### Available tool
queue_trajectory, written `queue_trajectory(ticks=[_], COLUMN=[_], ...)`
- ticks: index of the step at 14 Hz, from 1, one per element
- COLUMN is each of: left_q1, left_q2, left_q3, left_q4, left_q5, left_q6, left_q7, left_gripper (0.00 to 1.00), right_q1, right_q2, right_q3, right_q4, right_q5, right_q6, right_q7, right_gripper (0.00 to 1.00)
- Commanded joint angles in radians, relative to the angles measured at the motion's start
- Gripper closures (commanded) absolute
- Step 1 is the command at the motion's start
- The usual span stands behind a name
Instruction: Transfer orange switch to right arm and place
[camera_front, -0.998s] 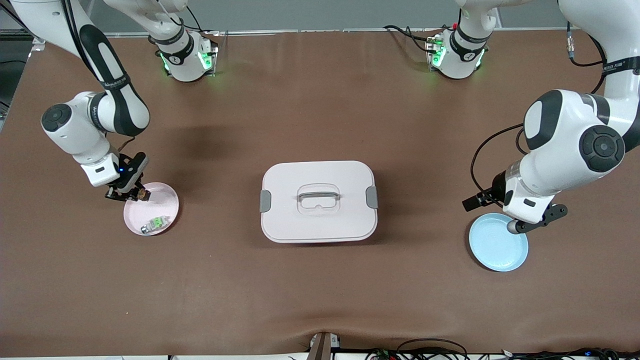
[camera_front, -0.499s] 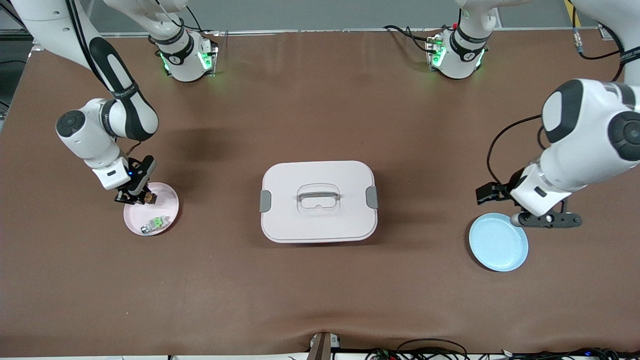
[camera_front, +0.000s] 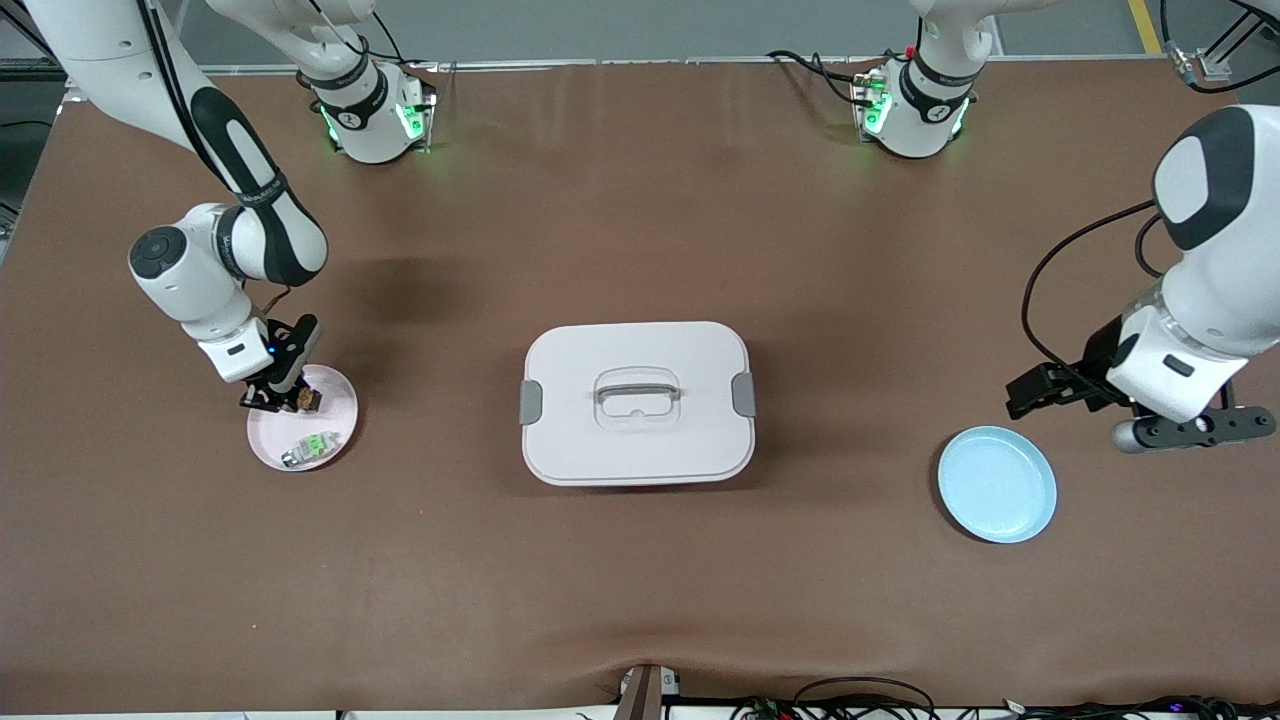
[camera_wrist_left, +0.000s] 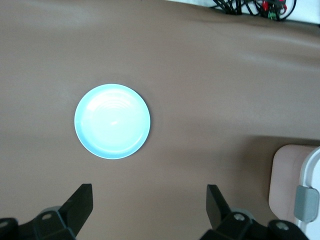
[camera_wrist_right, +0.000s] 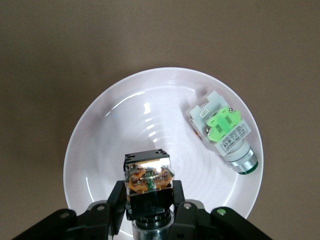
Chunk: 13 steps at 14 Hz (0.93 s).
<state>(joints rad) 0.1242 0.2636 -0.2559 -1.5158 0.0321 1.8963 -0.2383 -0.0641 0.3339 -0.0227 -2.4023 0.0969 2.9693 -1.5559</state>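
The orange switch (camera_front: 306, 400) (camera_wrist_right: 148, 176), a small black block with an orange band, sits between the fingers of my right gripper (camera_front: 292, 399) (camera_wrist_right: 148, 194), which is shut on it. The gripper holds it low over the pink plate (camera_front: 338, 412) (camera_wrist_right: 150, 107), above the part of the plate toward the robots' bases. My left gripper (camera_front: 1193, 428) (camera_wrist_left: 148, 200) hangs open and empty over bare table beside the blue plate (camera_front: 997, 484) (camera_wrist_left: 112, 121), toward the left arm's end of the table.
A green-and-white part (camera_front: 312, 446) (camera_wrist_right: 223, 131) lies on the pink plate, nearer to the front camera than the switch. A pale lidded box (camera_front: 637, 402) (camera_wrist_left: 295, 185) with a handle and grey clips stands mid-table.
My left arm has swung off the blue plate toward its end of the table. The right gripper, still shut on the switch, has shifted slightly toward the table's middle over the pink plate.
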Motion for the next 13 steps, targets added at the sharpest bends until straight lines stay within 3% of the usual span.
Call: queue_trajectory(ticks=[1,12,13], left_q1=[0.012,0.023,0.025], left_q2=[-0.029,-0.133,-0.147], left_q3=[-0.003,-0.016,-0.016], left_q4=[0.005,-0.007,-0.010], left_q5=[0.005,0.002,0.000], left_q6=[-0.052,-0.152,-0.163], left_q7=[-0.004,-0.007,-0.007], left_gripper=[0.00,0.00,0.00], right_q1=[-0.005,-0.006,-0.008], right_q2=[0.013,0.043,0.045], right_q3=[0.000,0.001,0.001], right_q4=[-0.001,0.003,0.005], right_q5=[-0.005,0.006,0.023], right_q6=[0.024,0.031,0.030], right_q7=[-0.019,-0.012,0.005], right_gripper=[1.00,1.00,0.88])
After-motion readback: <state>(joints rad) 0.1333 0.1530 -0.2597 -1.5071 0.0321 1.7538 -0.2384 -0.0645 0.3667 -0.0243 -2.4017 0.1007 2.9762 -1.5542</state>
